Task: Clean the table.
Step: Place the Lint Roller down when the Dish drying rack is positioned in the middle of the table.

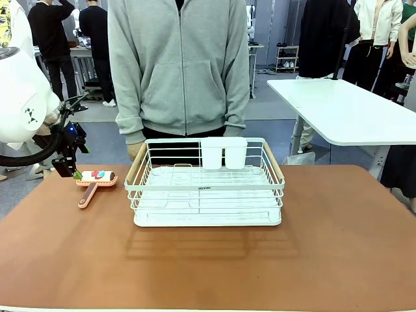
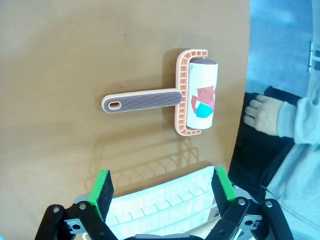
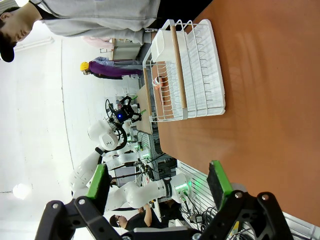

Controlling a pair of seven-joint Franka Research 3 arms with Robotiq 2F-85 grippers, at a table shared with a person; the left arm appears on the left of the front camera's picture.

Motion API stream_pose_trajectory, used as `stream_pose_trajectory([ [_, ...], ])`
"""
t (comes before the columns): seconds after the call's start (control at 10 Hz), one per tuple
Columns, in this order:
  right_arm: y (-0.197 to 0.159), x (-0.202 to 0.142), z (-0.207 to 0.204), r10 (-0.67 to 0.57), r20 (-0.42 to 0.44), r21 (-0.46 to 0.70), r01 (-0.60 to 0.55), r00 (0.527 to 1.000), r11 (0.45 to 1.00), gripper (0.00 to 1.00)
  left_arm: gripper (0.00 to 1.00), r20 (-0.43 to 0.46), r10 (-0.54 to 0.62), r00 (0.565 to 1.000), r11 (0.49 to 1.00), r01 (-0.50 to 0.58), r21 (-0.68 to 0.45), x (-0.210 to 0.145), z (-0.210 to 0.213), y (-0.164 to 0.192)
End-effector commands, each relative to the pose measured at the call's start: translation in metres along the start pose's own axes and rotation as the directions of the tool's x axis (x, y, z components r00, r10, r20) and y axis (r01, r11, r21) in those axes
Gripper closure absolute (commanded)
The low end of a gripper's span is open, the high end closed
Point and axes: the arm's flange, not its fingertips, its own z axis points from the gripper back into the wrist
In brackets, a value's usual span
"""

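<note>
The reddish-brown table holds a lint roller with a peach handle and frame, lying flat near its far left edge. My left gripper hangs just left of and above the roller. In the left wrist view the roller lies ahead of the open left gripper, with nothing between the green pads. The right gripper stands open and holds nothing, above bare table.
A white wire dish rack with two white cups at its back stands mid-table, right of the roller; its corner lies to the right of my left gripper. A person in a grey hoodie stands at the far edge, a hand near the roller.
</note>
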Motion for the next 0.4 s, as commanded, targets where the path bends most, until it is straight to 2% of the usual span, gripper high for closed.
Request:
stream_pose_trajectory([
  [0.0, 0.0040, -0.0012, 0.0012, 0.006, 0.001, 0.012, -0.006, 1.000, 1.000, 0.00, 0.00, -0.002, 0.005, 1.000, 1.000, -0.005, -0.008, 0.0002, 0.0003, -0.0014],
  [0.3, 0.0040, -0.0012, 0.0012, 0.006, 0.001, 0.012, -0.006, 1.000, 1.000, 0.00, 0.00, -0.002, 0.005, 1.000, 1.000, -0.005, -0.008, 0.0002, 0.0003, -0.0014],
])
